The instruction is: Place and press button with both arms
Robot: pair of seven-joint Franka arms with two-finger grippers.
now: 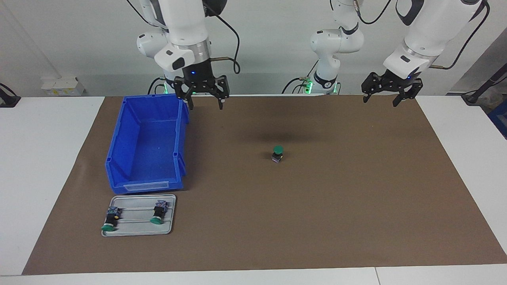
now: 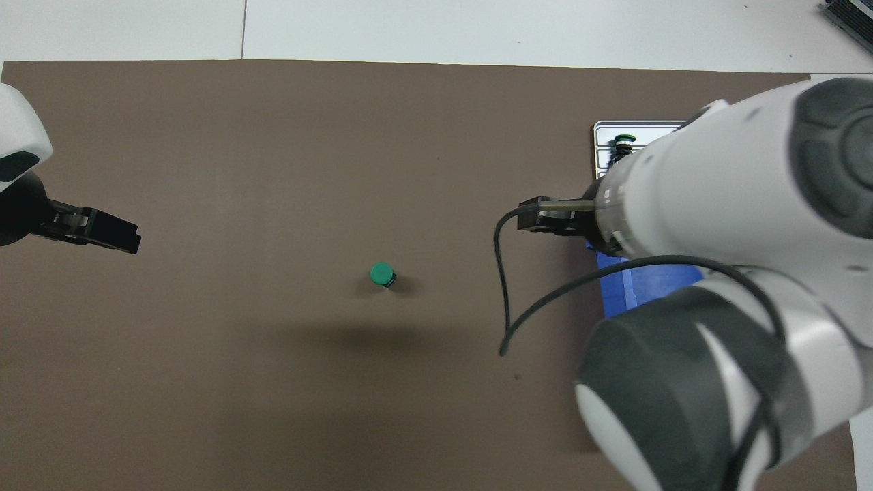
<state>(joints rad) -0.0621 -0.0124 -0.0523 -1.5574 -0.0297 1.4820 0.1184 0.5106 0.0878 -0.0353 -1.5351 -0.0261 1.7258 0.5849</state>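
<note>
The button (image 1: 278,154) stood upright on the brown mat (image 1: 356,206), green cap up, roughly in the middle, well apart from the blue bin (image 1: 146,146) toward the right arm's end of the table. Nothing touched it.

The right gripper (image 1: 204,103) hung in the air beside the bin, its fingers spread with nothing between them. The left gripper (image 1: 386,99) waited in the air toward the left arm's end of the table, well apart from the button, fingers also spread and empty.

The button looked placed, so the press was probably what remained, and that was where things could have slipped. The button was small and narrow-based (a tall body on a little square foot), so a push landing off the cap's centre would likely have tipped it or skidded it across the mat. If one arm was meant to steady the base while the other pressed, a sideways nudge from spread fingers could have knocked it over before any grip formed.

Farther from the robots than the bin, a grey tray (image 1: 138,231) held two similar buttons (image 1: 112,217) lying on their sides; reaching for one of those instead would have been another mistake.
</note>
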